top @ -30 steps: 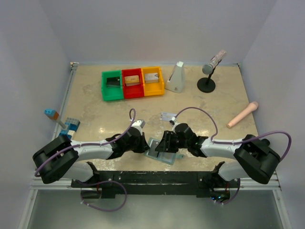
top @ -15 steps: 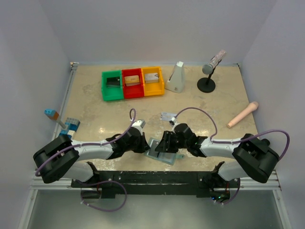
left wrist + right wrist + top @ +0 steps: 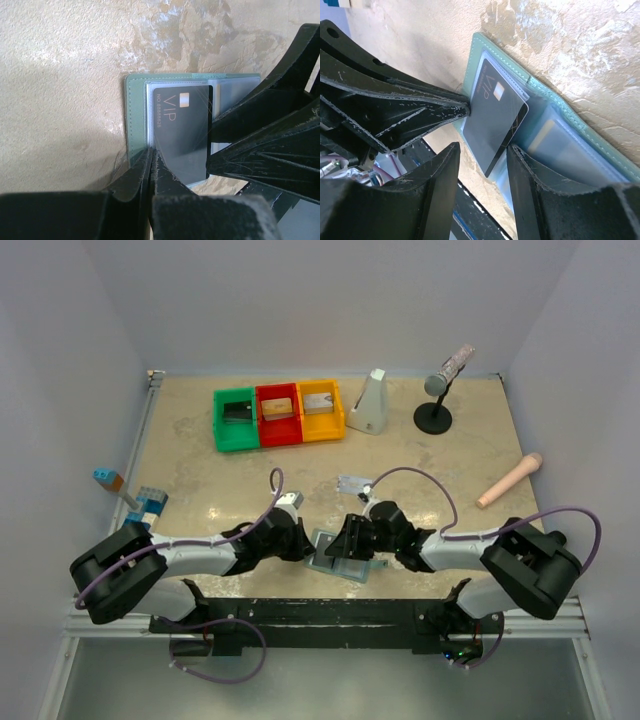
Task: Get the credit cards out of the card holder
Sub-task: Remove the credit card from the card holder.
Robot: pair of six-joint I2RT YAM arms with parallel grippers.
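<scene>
The right gripper (image 3: 482,148) has its scuffed black jaws apart, straddling a corner of the black card (image 3: 182,132). The card is a glossy rectangle printed VIP and sticks partly out of a clear pocket. The left gripper (image 3: 151,156) has its jaws pressed together, tips at the left edge of the card holder (image 3: 135,115). The holder lies open, stitched grey-green, on the mottled beige table (image 3: 65,75), near-centre. Both arms stretch low, angled inward.
</scene>
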